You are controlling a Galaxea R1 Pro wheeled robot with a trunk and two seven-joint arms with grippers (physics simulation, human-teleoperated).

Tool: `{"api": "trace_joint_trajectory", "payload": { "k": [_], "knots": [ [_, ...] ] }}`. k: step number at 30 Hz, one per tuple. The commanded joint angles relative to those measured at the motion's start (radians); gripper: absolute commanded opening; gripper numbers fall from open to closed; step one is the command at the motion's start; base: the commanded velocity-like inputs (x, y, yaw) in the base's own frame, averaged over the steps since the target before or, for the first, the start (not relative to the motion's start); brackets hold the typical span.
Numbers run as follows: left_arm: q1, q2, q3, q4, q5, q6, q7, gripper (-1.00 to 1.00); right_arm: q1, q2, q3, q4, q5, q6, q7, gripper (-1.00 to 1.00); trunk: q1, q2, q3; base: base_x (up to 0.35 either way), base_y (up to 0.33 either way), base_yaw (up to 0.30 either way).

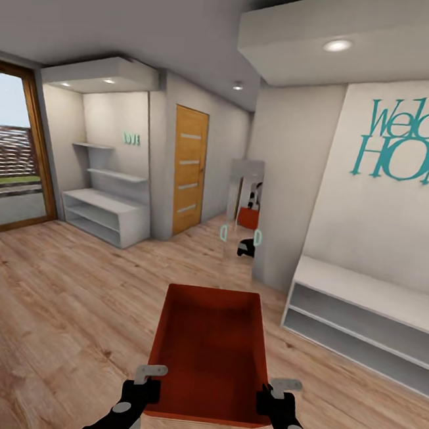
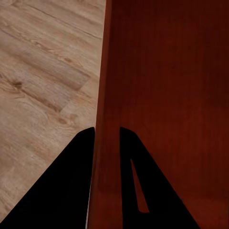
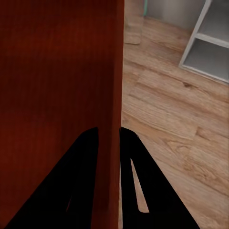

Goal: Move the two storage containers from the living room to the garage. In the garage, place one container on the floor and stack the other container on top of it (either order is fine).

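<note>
Storage container [image 1: 210, 346]: orange-red, open-topped, held out in front of the robot above the wood plank floor [image 1: 53, 303], carried by both side walls.
Left gripper [image 1: 146, 384]: clamped on the container's left wall, one finger inside and one outside.
Right gripper [image 1: 274, 396]: clamped likewise on the right wall.
Surroundings: wooden slatted door [image 1: 187, 169] ahead, white shelves [image 1: 105, 213] to its left, low white bench [image 1: 362, 316] under teal wall lettering [image 1: 407, 142].

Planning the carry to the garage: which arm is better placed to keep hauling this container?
Neither alone. Left gripper and right gripper each pinch a side wall of the storage container; carrying likely needs both.
</note>
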Motion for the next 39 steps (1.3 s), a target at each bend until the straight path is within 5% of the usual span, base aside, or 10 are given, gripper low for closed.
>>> {"api": "trace_joint_trajectory", "payload": {
  "k": [1,39],
  "knots": [
    [-0.001,0.0,0.003,-0.04,-0.008,-0.003,0.007,-1.0,0.0,0.0,0.012,0.003,0.003,-0.002,0.008,-1.0,0.001,-0.001,0.0,0.327,0.0,0.0],
    [-0.002,0.0,0.003,-0.04,-0.01,-0.003,0.008,-1.0,0.0,0.0,0.012,0.006,0.003,-0.003,0.008,-1.0,0.001,-0.001,0.0,0.327,0.0,0.087]
  ]
}}
